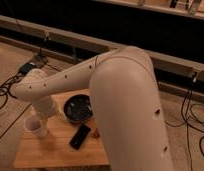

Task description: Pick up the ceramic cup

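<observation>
The ceramic cup (35,127) stands upright, rim up, left of the dark bowl (79,108). The arm (65,80) crooks downward, with the gripper (45,111) just over the cup. Whether it is open or closed cannot be told.

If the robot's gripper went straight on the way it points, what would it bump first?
Probably the small white ceramic cup. The gripper points down over the light wooden table, right by the cup's rim. Depth is unclear, so it might just miss.

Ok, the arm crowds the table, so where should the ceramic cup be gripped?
Probably by its rim wall, from above: the ceramic cup stands upright with its mouth open upward. The gripper hangs close beside it, between it and the dark bowl.
</observation>
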Tool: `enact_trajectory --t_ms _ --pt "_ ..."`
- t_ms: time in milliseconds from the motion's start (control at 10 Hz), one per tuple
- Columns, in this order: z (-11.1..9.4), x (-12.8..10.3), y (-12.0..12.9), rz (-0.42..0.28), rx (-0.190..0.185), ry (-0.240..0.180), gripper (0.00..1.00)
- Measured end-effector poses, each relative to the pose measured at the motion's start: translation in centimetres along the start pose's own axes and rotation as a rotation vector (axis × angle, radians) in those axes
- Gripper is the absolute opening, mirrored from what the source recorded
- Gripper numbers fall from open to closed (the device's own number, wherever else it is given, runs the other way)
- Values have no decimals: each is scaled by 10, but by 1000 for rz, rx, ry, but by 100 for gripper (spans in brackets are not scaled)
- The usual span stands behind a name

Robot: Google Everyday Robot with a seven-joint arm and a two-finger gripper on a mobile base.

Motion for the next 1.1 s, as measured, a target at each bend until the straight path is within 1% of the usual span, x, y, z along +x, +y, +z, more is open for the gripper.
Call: enact_trajectory --t_ms 300,500,900,1100 --pt "-4 -17 23 -58 -13 -16 65" --pt "1 -27 32 -84 -13 -16 65" --pt "13 -48 26 -95 7 -33 65" --pt "23 -53 25 -104 0 -40 65"
